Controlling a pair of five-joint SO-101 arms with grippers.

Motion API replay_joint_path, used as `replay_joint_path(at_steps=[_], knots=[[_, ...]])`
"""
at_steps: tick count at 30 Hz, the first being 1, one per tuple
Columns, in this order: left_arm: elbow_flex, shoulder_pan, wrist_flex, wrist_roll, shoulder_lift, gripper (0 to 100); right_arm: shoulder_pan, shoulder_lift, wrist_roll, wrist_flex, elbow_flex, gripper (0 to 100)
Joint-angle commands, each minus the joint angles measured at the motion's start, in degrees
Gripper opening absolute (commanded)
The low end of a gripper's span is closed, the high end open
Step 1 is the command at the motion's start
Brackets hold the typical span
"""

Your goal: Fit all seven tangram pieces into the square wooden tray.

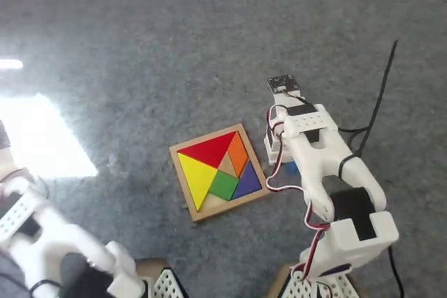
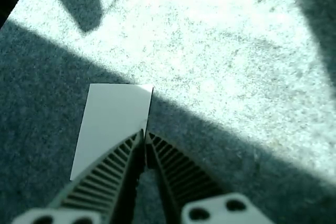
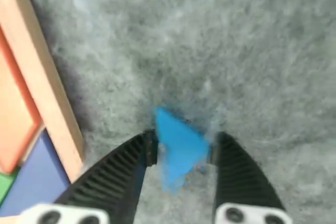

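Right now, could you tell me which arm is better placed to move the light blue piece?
Right: the right pincer grips the light blue piece beside the wooden tray. The left pincer sits shut by a white card.

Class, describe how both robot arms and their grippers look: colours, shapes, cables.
The right arm and left arm are white shells with black motor blocks; red and white wires loop along the right one. The left gripper and right gripper have dark ribbed fingers on white bases.
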Motion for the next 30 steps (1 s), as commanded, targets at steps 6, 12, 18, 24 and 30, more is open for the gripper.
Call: replay_joint_path(at_steps=[6, 12, 18, 24, 30], knots=[[-1.98, -0.18, -1.41, -0.53, -1.85, 2, -0.75, 1.36, 0.26, -0.84, -1.49, 11.0], [-1.98, -0.09, -1.41, -0.53, -1.85, 2, -0.75, -2.59, 0.53, 1.54, -1.76, 11.2], [-2.07, 0.00, -1.41, -0.53, -1.85, 2, -1.10, -15.87, 1.58, 7.69, -2.11, 11.3], [-2.07, 0.00, -1.41, -0.53, -1.76, 2, -5.85, -23.34, 16.26, 10.68, -2.11, 11.3], [-2.07, -0.26, -1.41, -0.53, -1.85, 2, -21.76, -24.40, 44.04, 7.25, -1.76, 11.1]])
